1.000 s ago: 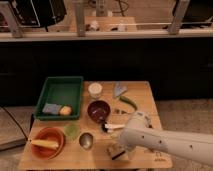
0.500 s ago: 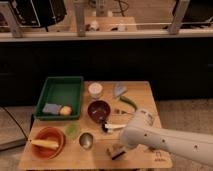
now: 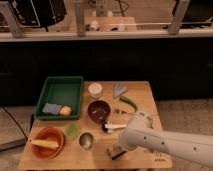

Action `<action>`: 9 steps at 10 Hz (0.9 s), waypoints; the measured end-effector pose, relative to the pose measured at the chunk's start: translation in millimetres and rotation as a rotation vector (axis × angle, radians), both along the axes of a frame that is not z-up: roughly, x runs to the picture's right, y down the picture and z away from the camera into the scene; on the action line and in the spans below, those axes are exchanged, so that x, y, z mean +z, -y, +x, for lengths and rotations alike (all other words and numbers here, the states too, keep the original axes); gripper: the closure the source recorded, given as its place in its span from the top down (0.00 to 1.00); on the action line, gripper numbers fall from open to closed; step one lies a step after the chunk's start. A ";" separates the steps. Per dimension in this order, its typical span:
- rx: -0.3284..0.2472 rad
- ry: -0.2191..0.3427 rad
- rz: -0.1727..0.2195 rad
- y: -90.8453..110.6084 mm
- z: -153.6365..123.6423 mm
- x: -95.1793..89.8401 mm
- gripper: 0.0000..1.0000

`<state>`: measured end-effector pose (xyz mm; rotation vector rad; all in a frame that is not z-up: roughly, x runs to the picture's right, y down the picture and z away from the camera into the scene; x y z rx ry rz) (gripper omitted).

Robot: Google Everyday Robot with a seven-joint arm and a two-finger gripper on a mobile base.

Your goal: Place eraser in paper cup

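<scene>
Eraser looks like the small pale block at the wooden table's front edge, right at the gripper and well apart from the paper cup. Left to right: 1 round orange bowl, 1 green rectangular tray, 1 shiny metal cup, the white cylindrical paper cup, and the smooth white arm. Can't tell if the gripper's clamped or spread.

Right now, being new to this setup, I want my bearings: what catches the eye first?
The big white arm reaches in from the lower right over the wooden table, its tool low near the table's front edge. The green tray sits back left, the paper cup just right of it, and the orange bowl front left.
</scene>
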<state>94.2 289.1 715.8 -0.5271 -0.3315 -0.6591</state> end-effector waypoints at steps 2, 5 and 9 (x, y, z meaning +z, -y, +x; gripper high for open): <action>-0.011 -0.007 0.004 1.9 2.8 -8.3 0.77; -0.005 -0.031 -0.005 -0.4 3.2 -12.9 0.80; 0.061 -0.113 -0.057 -24.4 -2.7 6.9 0.80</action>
